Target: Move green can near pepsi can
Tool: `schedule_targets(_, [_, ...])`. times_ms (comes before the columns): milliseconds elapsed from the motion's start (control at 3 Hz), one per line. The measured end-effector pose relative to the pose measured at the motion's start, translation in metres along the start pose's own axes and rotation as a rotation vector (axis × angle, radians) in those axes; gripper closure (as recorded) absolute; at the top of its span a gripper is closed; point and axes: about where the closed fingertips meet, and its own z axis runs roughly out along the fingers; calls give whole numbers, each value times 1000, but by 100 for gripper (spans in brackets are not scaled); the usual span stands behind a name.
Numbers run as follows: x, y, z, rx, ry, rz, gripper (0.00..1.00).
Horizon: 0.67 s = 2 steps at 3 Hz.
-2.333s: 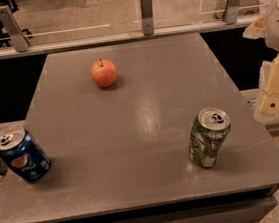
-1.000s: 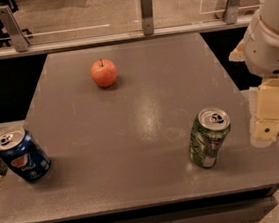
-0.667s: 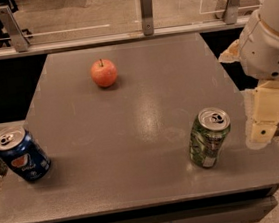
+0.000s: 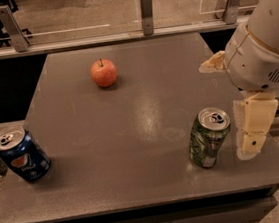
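Inspected a grey table [image 4: 130, 119] from above its front edge. Found the green can [image 4: 209, 138] standing upright at roughly 4 o'clock from the table's centre, near the front right corner. Noted its silver top and pull tab facing up and its mottled side toward the camera. Located the pepsi can [image 4: 21, 154] at about 8 o'clock from centre, close to the left edge, also standing, with the round logo facing front. Recorded the two cans as well apart, with bare tabletop between them across nearly the whole width. Noted a red apple [image 4: 104, 73] at 11 o'clock from centre, toward the back, stem up, apart from both cans.

Found the gripper [image 4: 226, 108] at about 2 o'clock of the green can, by the table's right edge. Traced it to a bulky white arm housing [image 4: 262, 44] entering from 2 o'clock of the table.

Judged the jaws released, with nothing gripped between them. Saw one cream finger [image 4: 252, 126] pointing down just beside the can at its 3 o'clock, with no contact visible. Saw the other cream finger [image 4: 213, 63] at 12 o'clock of the can, apart from it. Could not tell from this single view how high the lower finger hangs over the tabletop.

Noted a metal rail [image 4: 96, 39] with upright posts along the far edge, at 12 o'clock, and pale floor beyond.
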Motion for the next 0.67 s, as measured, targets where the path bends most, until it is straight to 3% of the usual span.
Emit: schedule_targets(667, [-9, -3, 17, -59, -66, -6, 0])
